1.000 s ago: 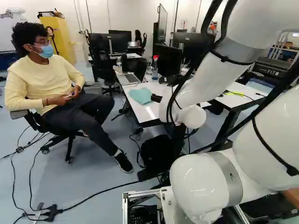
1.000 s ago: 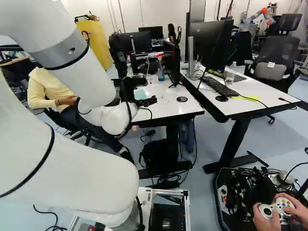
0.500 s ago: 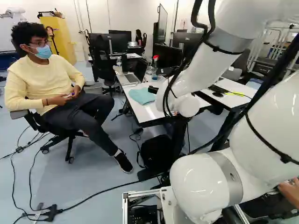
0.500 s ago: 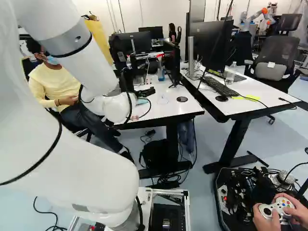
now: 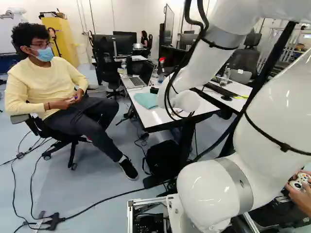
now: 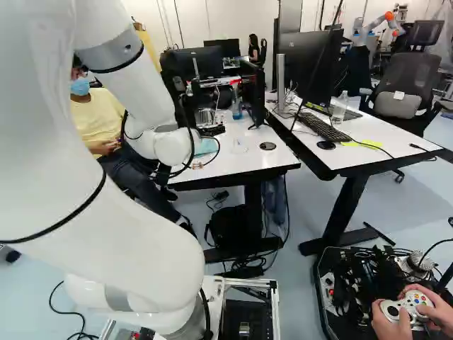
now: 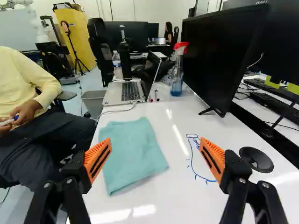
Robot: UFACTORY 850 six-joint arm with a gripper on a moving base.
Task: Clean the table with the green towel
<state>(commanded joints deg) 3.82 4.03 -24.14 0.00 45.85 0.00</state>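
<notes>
Wrist view has the green towel (image 7: 133, 154) lying flat on the white table (image 7: 161, 205), just beside the edge away from the monitor (image 7: 222, 56). From where I'm standing, its long axis seems to run away from the gripper (image 6: 212, 130), roughly toward the laptop (image 7: 128, 88). One short end faces the laptop; the other faces back toward the gripper (image 7: 155, 144) and slants, with a corner poking out nearest it. A side edge follows the table's edge, more or less.

The fingers are spread wide, orange pads (image 7: 98, 159) facing each other across a broad gap. The towel sits ahead of them and nearer the finger by the table's edge. Blue pen marks (image 7: 192, 136) are on the table near the other finger, and beyond that finger is a round black disc (image 7: 256, 159). Farther up, a spray bottle (image 7: 177, 74) stands upright between laptop and monitor.
</notes>
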